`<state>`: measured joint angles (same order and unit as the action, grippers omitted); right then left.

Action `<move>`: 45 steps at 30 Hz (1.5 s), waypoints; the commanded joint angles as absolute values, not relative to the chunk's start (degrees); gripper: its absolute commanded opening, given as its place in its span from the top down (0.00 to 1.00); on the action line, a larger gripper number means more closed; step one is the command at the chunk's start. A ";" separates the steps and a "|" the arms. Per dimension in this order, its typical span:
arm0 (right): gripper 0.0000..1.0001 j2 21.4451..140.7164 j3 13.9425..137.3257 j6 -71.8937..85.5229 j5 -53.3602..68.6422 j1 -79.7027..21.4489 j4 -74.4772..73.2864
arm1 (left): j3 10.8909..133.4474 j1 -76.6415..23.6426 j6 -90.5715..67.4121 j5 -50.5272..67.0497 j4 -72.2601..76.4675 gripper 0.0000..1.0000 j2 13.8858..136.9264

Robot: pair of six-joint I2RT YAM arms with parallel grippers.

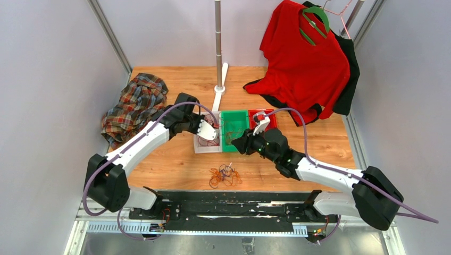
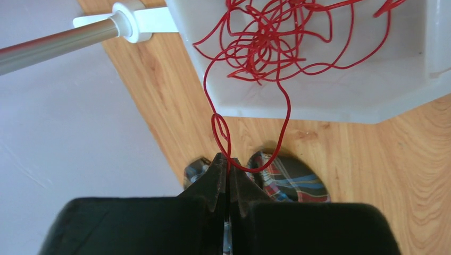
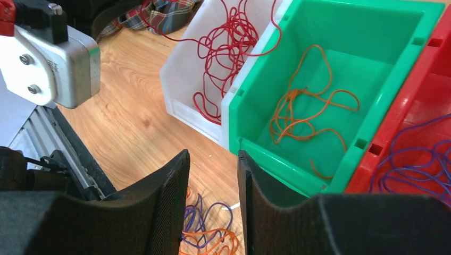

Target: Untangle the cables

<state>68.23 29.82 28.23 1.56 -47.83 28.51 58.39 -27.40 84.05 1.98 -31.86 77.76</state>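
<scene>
The cables are partly sorted. Red cable loops lie in the white bin, an orange cable in the green bin, and purple cable in the red bin. A small orange and purple tangle rests on the wood in front of the bins. My left gripper is shut on a strand of the red cable that runs up into the white bin. Beside the green bin's near corner, my right gripper is open and empty, above the loose tangle.
A plaid shirt is heaped at the left back of the table. A red shirt on a green hanger hangs at the right back over dark cloth. A metal pole on a white base stands behind the bins.
</scene>
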 commanded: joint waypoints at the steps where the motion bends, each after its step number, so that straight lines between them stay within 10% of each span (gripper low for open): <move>1: 0.62 66.30 29.53 26.62 -1.81 -46.79 26.10 | 60.30 -27.09 87.04 1.20 -34.64 1.00 78.51; 15: 0.62 68.10 32.00 26.56 -1.45 -45.93 24.08 | 57.19 -25.10 89.68 3.83 -42.59 0.99 72.25; 36: 0.57 58.59 26.82 29.44 -7.46 -45.13 21.46 | 67.25 -32.01 73.40 0.82 -30.95 0.98 95.38; 37: 0.57 57.38 26.85 29.39 -7.35 -44.82 20.58 | 68.05 -31.31 72.59 1.76 -32.38 0.90 95.51; 41: 0.50 53.63 27.14 28.20 -6.58 -43.41 17.08 | 72.47 -28.28 69.30 6.85 -39.64 0.05 94.33; 45: 0.33 51.71 28.68 26.82 -3.46 -42.10 13.60 | 80.31 -27.06 63.61 13.96 -47.28 0.02 92.71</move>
<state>53.43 27.38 28.45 -5.50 -43.70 18.17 73.38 -28.16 70.08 6.07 -39.48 95.31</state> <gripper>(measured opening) 0.622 0.975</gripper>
